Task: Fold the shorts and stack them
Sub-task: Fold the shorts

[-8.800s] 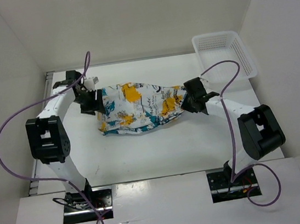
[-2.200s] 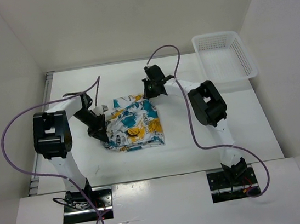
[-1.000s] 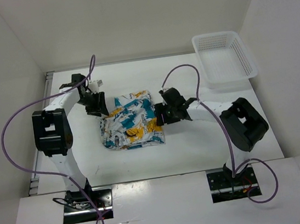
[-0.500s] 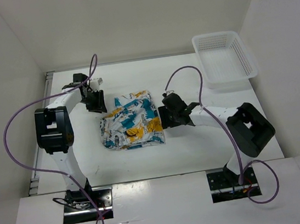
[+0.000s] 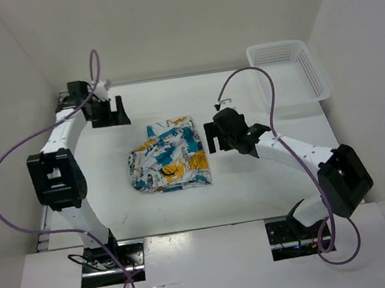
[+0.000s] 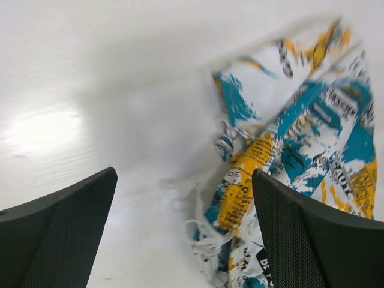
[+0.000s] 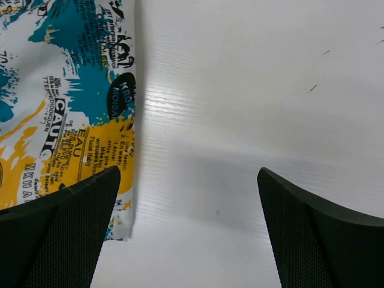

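Note:
The shorts [image 5: 169, 157], white with teal, orange and black print, lie folded into a compact bundle at the middle of the table. My left gripper [image 5: 107, 112] hovers open near the far left corner, apart from them. In the left wrist view the shorts [image 6: 300, 138] lie ahead to the right, a white drawstring trailing at their near edge; the left gripper [image 6: 183, 240] holds nothing. My right gripper [image 5: 213, 138] is open just right of the bundle. In the right wrist view the shorts' straight edge [image 7: 66, 90] lies by the left finger [image 7: 54, 234]; the right gripper [image 7: 186, 228] spans bare table.
A white plastic mesh basket [image 5: 289, 71] stands at the far right corner of the white table [image 5: 255, 185]. White walls close in the left, back and right sides. Purple cables loop above both arms.
Both grippers have opened wide and drawn back from the shorts. The left one moved up towards the far left corner; the right one rose slightly. The folded shorts have not moved.

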Available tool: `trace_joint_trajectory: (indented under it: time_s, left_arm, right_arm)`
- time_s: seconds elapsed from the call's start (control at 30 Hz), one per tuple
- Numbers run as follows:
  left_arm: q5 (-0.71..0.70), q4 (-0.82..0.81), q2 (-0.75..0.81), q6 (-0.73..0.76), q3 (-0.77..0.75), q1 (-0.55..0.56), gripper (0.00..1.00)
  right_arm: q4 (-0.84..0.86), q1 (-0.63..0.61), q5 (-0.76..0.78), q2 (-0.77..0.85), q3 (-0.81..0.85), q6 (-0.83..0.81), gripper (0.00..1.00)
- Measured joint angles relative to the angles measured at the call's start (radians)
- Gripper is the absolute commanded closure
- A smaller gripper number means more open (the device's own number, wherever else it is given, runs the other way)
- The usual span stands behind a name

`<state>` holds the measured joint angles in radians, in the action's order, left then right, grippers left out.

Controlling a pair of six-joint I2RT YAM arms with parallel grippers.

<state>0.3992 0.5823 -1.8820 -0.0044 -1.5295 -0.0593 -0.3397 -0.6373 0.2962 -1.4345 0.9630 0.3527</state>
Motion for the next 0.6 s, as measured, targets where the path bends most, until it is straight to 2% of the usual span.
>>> trace_joint_trajectory:
  time_s: [0.17,0.27,0.43,0.6]
  left_arm:
    - [0.024,-0.032,0.114,0.000,-0.064,-0.184,0.00]
    - [-0.001,-0.079,0.177,0.000,0.003,-0.286,0.00]
    - [-0.038,-0.093,0.222,0.000,0.161,-0.348,0.00]
    - [-0.035,-0.095,0.222,0.000,0.195,-0.396,0.00]
  right_arm:
    - [-0.059,0.052,0.003,0.015,0.008,-0.022,0.00]
    - [-0.104,0.082,0.022,0.032,0.012,-0.017,0.00]
    - [-0.183,0.103,0.085,0.038,0.053,-0.003,0.00]
    - [-0.203,0.103,0.113,0.038,0.080,0.013,0.00]
